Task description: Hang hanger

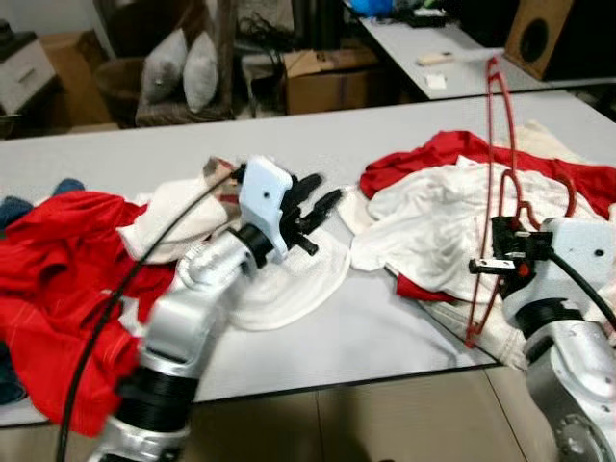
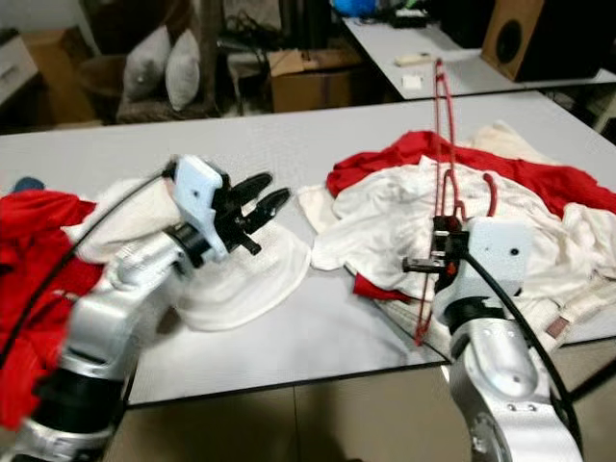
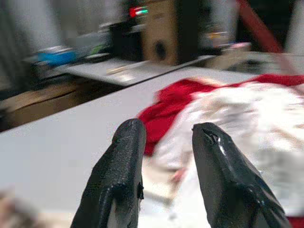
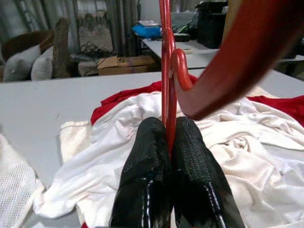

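Note:
A red plastic hanger (image 1: pixel 494 154) stands upright over the right clothes pile, its hook (image 1: pixel 566 192) curling down on the right. My right gripper (image 1: pixel 502 248) is shut on the hanger (image 4: pixel 166 80), which is pinched between the black fingers (image 4: pixel 190 156) in the right wrist view. My left gripper (image 1: pixel 322 204) is raised above a white mesh garment (image 1: pixel 289 284) in the middle of the table, its fingers (image 3: pixel 216 166) open with nothing between them.
A grey table (image 1: pixel 337 144) bears a red and white clothes pile (image 1: pixel 452 212) on the right and red clothes (image 1: pixel 67 269) on the left. Behind stand a second table (image 1: pixel 433 43), a cardboard box (image 1: pixel 327 77), a speaker (image 1: pixel 544 34) and cushions (image 1: pixel 183 67).

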